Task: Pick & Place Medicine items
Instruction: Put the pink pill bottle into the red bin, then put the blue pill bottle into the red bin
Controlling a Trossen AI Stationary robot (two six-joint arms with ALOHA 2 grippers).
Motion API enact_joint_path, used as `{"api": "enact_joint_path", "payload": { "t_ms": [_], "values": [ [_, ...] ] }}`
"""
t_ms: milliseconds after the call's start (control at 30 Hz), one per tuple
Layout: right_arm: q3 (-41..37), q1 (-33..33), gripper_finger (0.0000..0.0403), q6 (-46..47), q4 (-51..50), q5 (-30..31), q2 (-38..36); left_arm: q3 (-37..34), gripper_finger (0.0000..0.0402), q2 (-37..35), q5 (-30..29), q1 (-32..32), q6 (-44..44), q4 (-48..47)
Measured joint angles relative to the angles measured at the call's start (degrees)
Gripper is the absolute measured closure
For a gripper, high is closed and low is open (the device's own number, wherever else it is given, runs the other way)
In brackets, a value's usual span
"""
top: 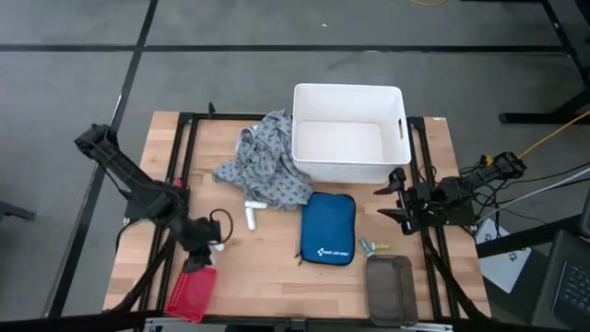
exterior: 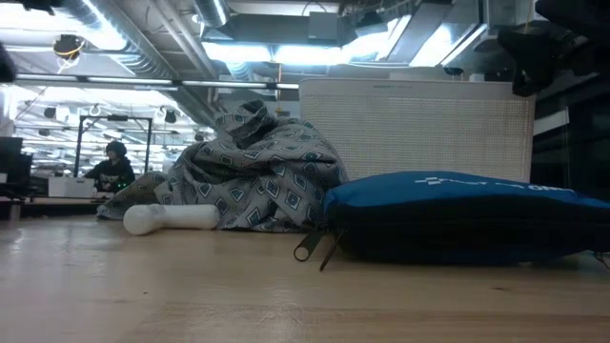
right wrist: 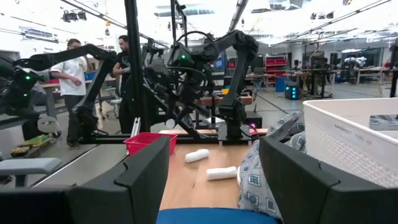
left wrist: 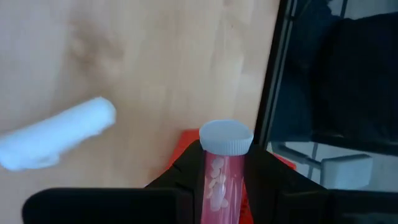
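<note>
I'm gripping a pill bottle [left wrist: 222, 177] in the left tool [left wrist: 221, 186], hovering above the red basket [top: 191, 292] at the bench's [top: 267, 277] near-left corner. Its body is pinched up to just below the cap, but it could be slipping sideways. The right tool [top: 392, 198] is waiting released, right of the white bin [top: 348, 134].

A pale wooden bench [top: 277, 277] with visible grain and a matt finish. On it, a crumpled grey cloth [top: 263, 161] printed with small diamonds, a smooth white plastic bin [top: 348, 171] and a blue fabric first aid pouch [top: 328, 228] with a metal zip pull. A clear, glossy pink-tinted pill bottle [left wrist: 221, 180] with a ribbed white plastic cap sits between matt black fingers [left wrist: 180, 177]. A soft-looking matt white roll [left wrist: 56, 134] lies beside it.
</note>
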Motion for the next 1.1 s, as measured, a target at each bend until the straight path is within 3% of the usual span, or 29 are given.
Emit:
{"api": "enact_joint_path", "payload": {
  "t_ms": [100,300,633,1100],
  "values": [
    [0.0,0.0,0.0154,0.8,-1.0,0.0,0.0,0.0,0.0326,2.5,-2.8,-2.7,-2.9,3.5],
    [0.0,0.0,0.0154,2.2,-1.3,0.0,0.0,0.0,0.0325,9.7,-2.1,-7.2,-9.4,9.1],
    [0.0,0.0,0.0154,3.8,-1.3,-0.2,0.0,0.0,0.0322,16.6,-4.6,-14.0,-17.3,6.2],
    [0.0,0.0,0.0154,5.1,-1.3,-0.1,0.0,0.0,0.0228,18.1,-8.8,-15.8,-21.4,2.9]
  ]
}}
